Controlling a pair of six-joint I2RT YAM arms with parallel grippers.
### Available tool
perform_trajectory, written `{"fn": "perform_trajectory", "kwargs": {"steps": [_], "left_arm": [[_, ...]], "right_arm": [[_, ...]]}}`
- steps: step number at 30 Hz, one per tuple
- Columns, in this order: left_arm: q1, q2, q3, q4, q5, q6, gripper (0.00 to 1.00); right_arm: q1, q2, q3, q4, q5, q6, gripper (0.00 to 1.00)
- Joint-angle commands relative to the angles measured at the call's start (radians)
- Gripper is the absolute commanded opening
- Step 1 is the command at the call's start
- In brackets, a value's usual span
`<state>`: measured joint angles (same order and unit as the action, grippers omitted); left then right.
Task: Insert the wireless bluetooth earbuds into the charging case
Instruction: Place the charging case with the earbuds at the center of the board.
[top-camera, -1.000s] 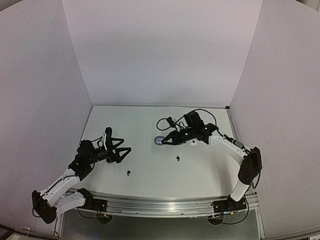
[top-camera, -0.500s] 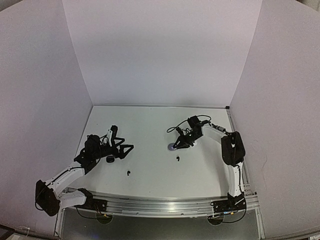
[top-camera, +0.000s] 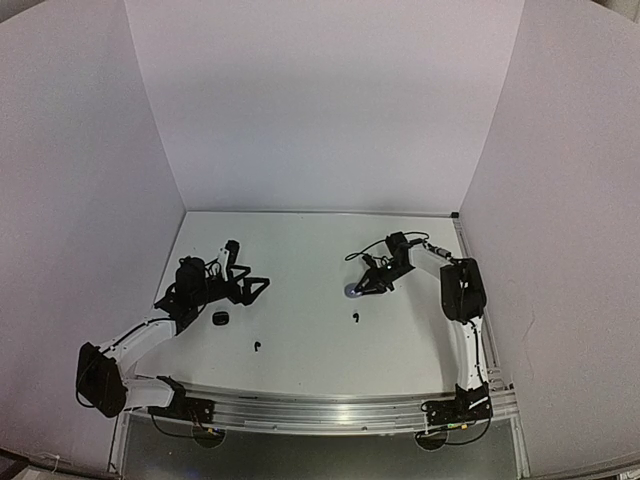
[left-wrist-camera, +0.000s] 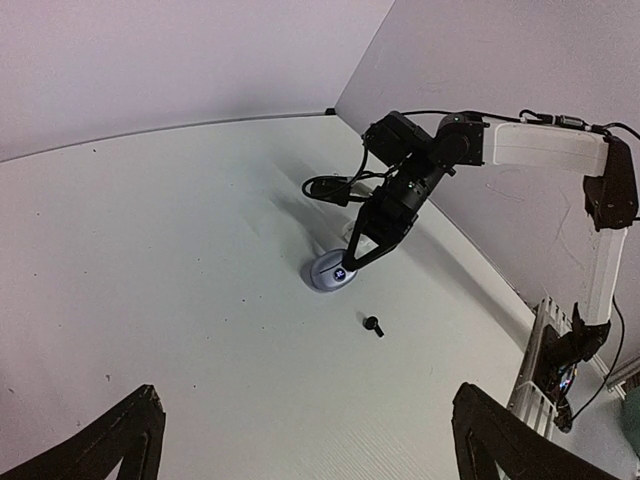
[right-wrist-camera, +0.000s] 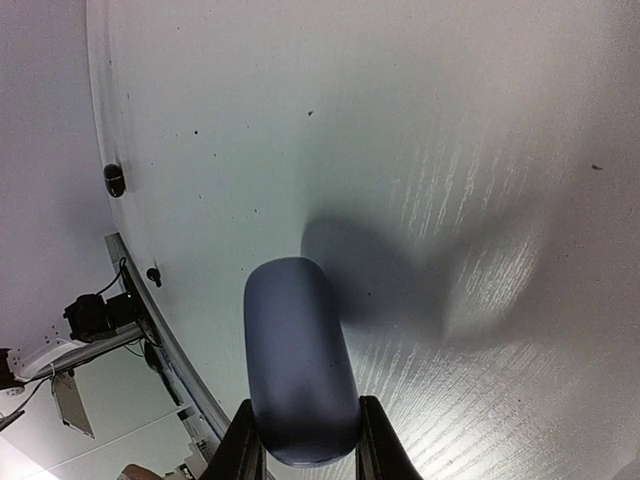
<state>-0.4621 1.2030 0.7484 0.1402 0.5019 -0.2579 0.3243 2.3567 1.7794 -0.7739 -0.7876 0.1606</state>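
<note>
My right gripper (top-camera: 357, 290) is shut on a grey-blue pebble-shaped charging case (top-camera: 351, 292), lid closed, low over the white table right of centre. In the right wrist view the case (right-wrist-camera: 298, 360) sits between my two fingers (right-wrist-camera: 247, 445). The left wrist view shows the case (left-wrist-camera: 331, 272) too, with a black earbud (left-wrist-camera: 373, 324) lying just in front of it. That earbud (top-camera: 352, 317) lies near the case in the top view. A second black earbud (top-camera: 257, 345) lies near the front, left of centre. My left gripper (top-camera: 250, 267) is open and empty, above the table at the left.
A small black oval object (top-camera: 220, 318) lies on the table below my left gripper; it also shows in the right wrist view (right-wrist-camera: 114, 180). White walls stand on three sides. The metal rail (top-camera: 320, 408) runs along the near edge.
My right gripper has carried the case to the right and lower. My left gripper has moved away from the front, uncovering the small black oval object.
</note>
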Motion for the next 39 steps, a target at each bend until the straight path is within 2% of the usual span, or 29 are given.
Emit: {"fn": "perform_trajectory", "kwargs": {"steps": [1, 4, 6, 10, 15, 21, 29, 34, 39], "left_arm": [[0.015, 0.012, 0.048, 0.048, 0.016, 0.016, 0.99], [0.019, 0.015, 0.046, 0.049, 0.017, 0.009, 0.99], [0.020, 0.016, 0.047, 0.047, 0.020, 0.005, 0.99], [0.023, 0.019, 0.048, 0.048, 0.023, 0.006, 1.00], [0.025, 0.027, 0.052, 0.046, 0.040, 0.002, 1.00], [0.026, 0.037, 0.057, 0.053, 0.046, 0.003, 0.99], [0.029, 0.038, 0.057, 0.051, 0.050, 0.001, 1.00], [0.030, 0.039, 0.056, 0.055, 0.054, 0.000, 0.99], [0.030, 0.036, 0.059, 0.049, 0.046, 0.004, 0.99]], "right_arm": [[-0.016, 0.049, 0.058, -0.033, -0.012, 0.000, 0.00], [-0.023, 0.063, 0.077, -0.051, -0.002, -0.005, 0.02], [-0.024, 0.069, 0.081, -0.060, 0.006, -0.010, 0.12], [-0.024, 0.072, 0.084, -0.080, 0.033, -0.015, 0.19], [-0.024, 0.055, 0.091, -0.087, 0.082, -0.009, 0.34], [-0.024, 0.042, 0.098, -0.085, 0.114, 0.003, 0.40], [-0.020, 0.017, 0.124, -0.084, 0.158, 0.026, 0.57], [-0.011, -0.004, 0.135, -0.085, 0.165, 0.040, 0.64], [-0.005, -0.056, 0.123, -0.087, 0.188, 0.075, 0.66]]}}
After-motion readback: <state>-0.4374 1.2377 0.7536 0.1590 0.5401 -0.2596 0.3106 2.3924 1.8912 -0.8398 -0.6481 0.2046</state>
